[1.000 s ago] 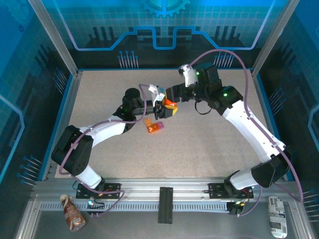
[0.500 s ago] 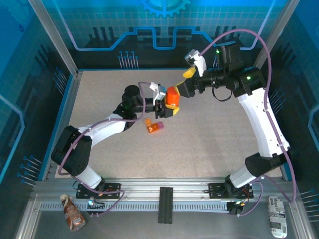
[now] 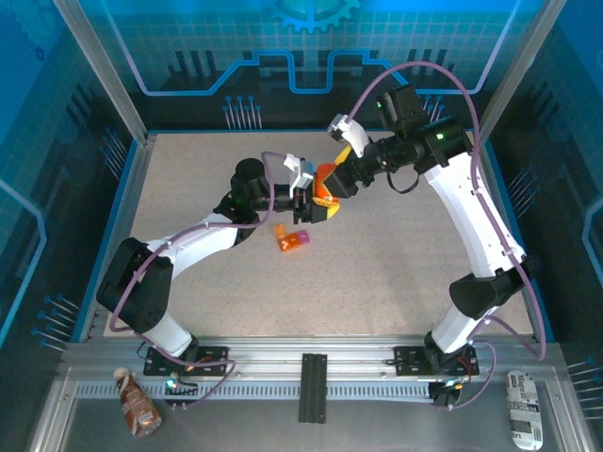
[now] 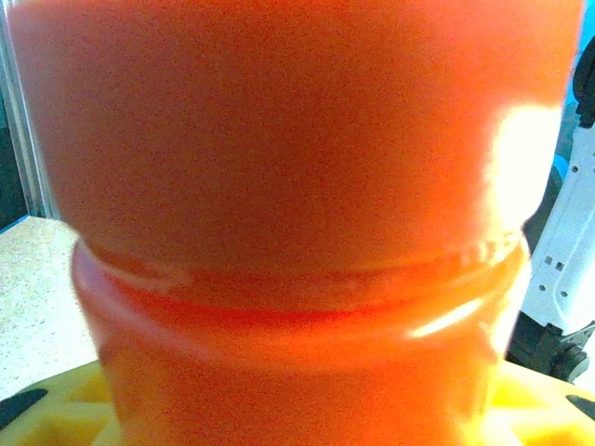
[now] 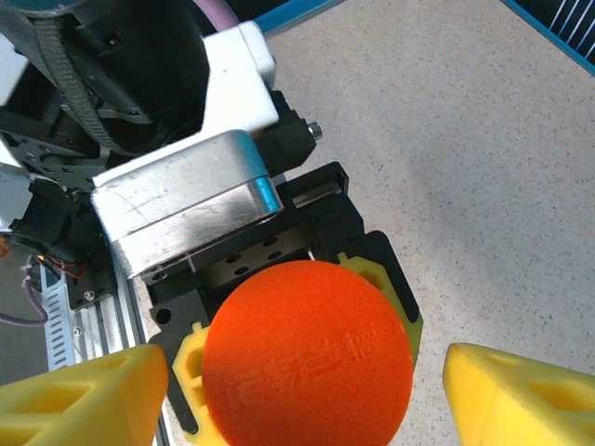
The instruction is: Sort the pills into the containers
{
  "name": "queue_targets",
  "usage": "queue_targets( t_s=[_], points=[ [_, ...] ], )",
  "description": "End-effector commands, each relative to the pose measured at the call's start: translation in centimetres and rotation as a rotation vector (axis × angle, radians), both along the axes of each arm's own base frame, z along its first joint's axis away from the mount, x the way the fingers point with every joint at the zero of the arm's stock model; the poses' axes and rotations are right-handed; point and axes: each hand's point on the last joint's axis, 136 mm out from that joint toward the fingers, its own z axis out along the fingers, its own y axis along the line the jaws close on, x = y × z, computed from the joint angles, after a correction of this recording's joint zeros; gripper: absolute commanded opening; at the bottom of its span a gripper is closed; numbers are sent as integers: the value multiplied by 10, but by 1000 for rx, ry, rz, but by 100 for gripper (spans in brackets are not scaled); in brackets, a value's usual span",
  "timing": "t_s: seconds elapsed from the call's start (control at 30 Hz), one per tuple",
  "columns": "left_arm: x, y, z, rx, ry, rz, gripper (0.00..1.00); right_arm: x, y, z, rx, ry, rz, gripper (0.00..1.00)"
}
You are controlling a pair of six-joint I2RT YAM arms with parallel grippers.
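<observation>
Overhead, the containers point(image 3: 292, 239) lie on the bench point(image 3: 188, 179), near the left gripper point(image 3: 318, 203), whose jaws clasp the orange bottle point(image 3: 323, 181). Left wrist: the orange bottle looms close. Right wrist: the right gripper point(image 5: 307, 395) has its jaws spread either side of the cap point(image 5: 307, 358), not touching it.

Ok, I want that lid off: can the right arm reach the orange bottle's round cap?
Probably yes: the right end effector stands open right over the round orange cap, its yellow fingers on either side with nothing between. The left end effector grips the orange plastic bottle lower down.
</observation>
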Motion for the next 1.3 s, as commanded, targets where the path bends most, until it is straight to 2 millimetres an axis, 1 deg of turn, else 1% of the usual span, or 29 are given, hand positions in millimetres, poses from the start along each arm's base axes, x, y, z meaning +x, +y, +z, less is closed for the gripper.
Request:
queue_targets(
  t_s=[0.0, 0.1, 0.17, 0.3, 0.33, 0.4, 0.6, 0.77, 0.83, 0.93, 1.03, 1.1, 1.17, 1.23, 1.27],
  points=[
    [-6, -2, 16, -22, -25, -38, 0, -2, 2, 0, -13, 0, 10, 76],
    [-5, -2, 16, -23, -26, -35, 0, 0, 3, -1, -11, 3, 5, 72],
    [-6, -2, 17, -23, -27, -36, 0, 2, 4, -3, -13, 10, 3, 67],
    [-5, -2, 17, -23, -28, -32, 0, 3, 5, -6, -9, 21, -10, 45],
    [-5, -2, 17, -24, -31, -30, 0, 4, 5, -8, -10, 28, -22, 42],
    [-4, -2, 17, -26, -35, -22, 0, 4, 4, -13, -9, 44, -41, 38],
    [4, 0, 18, -30, -60, 33, 0, 12, 3, -37, 19, 93, -204, 28],
    [12, 5, 20, -30, -100, 111, 0, 17, 6, -57, 50, 103, -406, 27],
    [14, 6, 19, -29, -106, 129, 0, 16, 10, -59, 91, 104, -482, 27],
    [17, 7, 18, -26, -106, 145, 0, 14, 18, -60, 147, 107, -545, 27],
    [17, 7, 16, -23, -103, 149, 0, 13, 24, -57, 179, 108, -561, 27],
    [18, 7, 13, -20, -99, 153, 0, 13, 25, -56, 181, 110, -558, 29],
    [18, 7, 13, -19, -100, 154, 0, 14, 24, -48, 188, 98, -532, 34],
    [18, 7, 12, -18, -101, 154, 0, 14, 20, -34, 216, 83, -483, 46],
    [18, 7, 13, -17, -101, 151, 0, 14, 15, -24, 236, 68, -460, 55]
  ],
)
